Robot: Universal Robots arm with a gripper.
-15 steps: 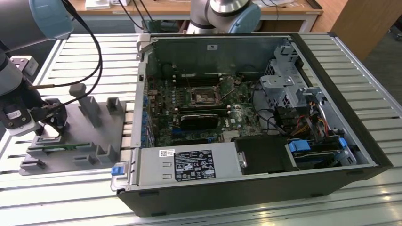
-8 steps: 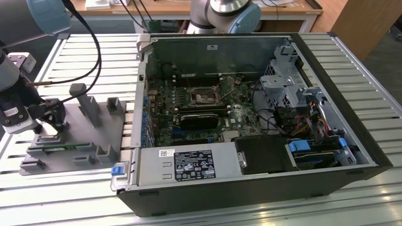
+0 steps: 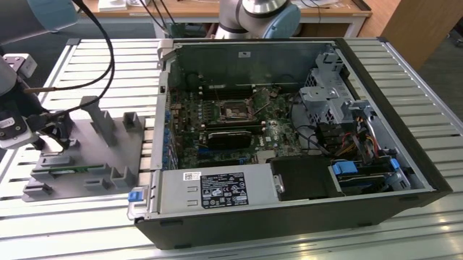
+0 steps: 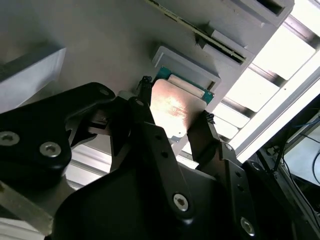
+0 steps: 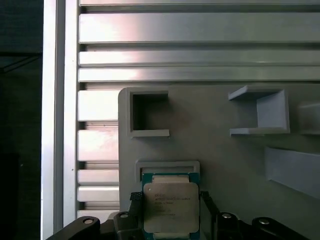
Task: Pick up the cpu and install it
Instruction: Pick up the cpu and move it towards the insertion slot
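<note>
In the first wrist view, the fingers (image 5: 135,201) of the gripper (image 5: 170,202) were seen clamped on two opposite edges of the cpu (image 5: 171,212). The cpu was held silver face up at a framed recess of the grey tray (image 5: 220,150). Beyond it, the slatted desk (image 5: 200,30) was seen. At the exterior view's left, the tray was set beside the open computer case (image 3: 289,227).

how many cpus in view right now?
1. The cpu sits on the gray fixture tray, right at the gripper. The motherboard socket in the exterior view looks empty; the case could hide another.
</note>
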